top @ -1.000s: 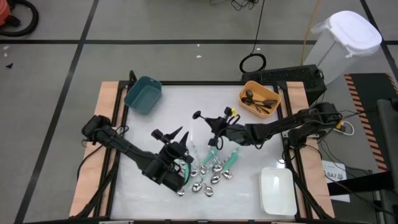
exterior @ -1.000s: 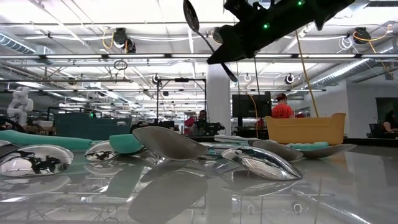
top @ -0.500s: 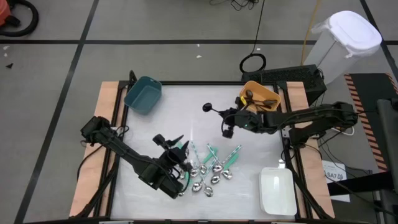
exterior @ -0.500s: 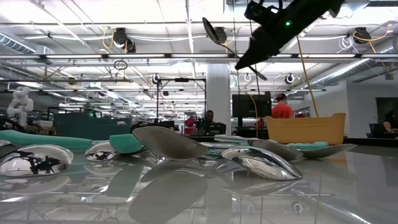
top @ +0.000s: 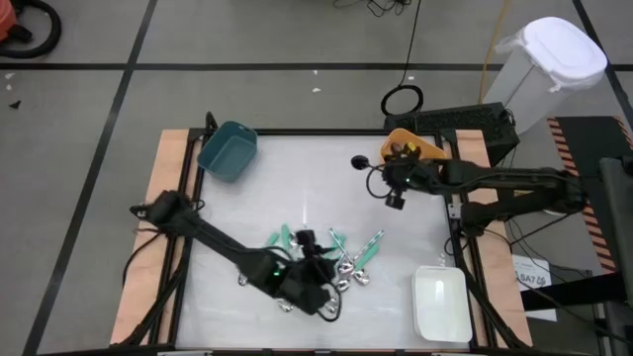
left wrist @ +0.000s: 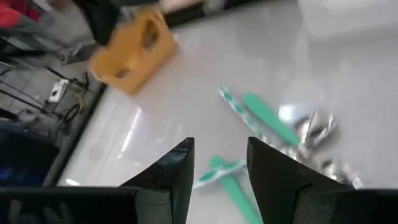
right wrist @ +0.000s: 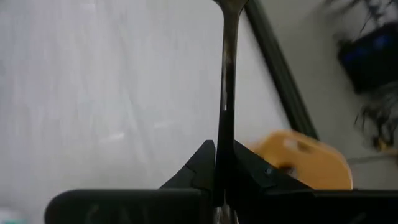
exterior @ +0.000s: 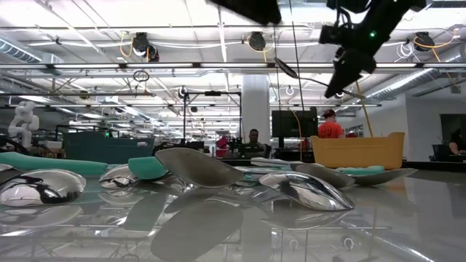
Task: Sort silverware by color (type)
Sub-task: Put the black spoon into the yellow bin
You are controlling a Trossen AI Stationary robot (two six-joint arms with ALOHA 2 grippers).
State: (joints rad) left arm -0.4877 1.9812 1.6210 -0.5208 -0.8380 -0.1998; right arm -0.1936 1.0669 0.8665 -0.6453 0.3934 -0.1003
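The silverware pile [top: 346,273] of shiny spoons and teal-handled utensils lies flat on the table near its near edge, and fills the foreground of the low view [exterior: 196,169]. My left gripper [top: 324,272] hovers open over the pile; in its wrist view [left wrist: 221,163] teal-handled pieces [left wrist: 264,117] lie ahead of the fingers. My right gripper [top: 388,176] is high up beside the orange bin [top: 413,150], shut on a dark spoon [top: 361,161]. The same gripper shows at the top of the low view [exterior: 342,76]. My right gripper pinches the dark spoon's handle [right wrist: 225,121] between its two fingers. The handle runs out past the fingertips, and its bowl [top: 359,160] points toward the table's left. The spoon is lifted clear, high above the table [exterior: 285,67].
The orange bin holds several dark utensils. A teal bin [top: 227,150] stands at the far left corner and a white bin [top: 440,303] at the near right. The middle of the table between the bins and the pile is bare.
My right gripper has carried the dark spoon from above the pile toward the table's far right, up to the orange bin. My left gripper has swung toward the right and the near edge, coming over the silverware pile.
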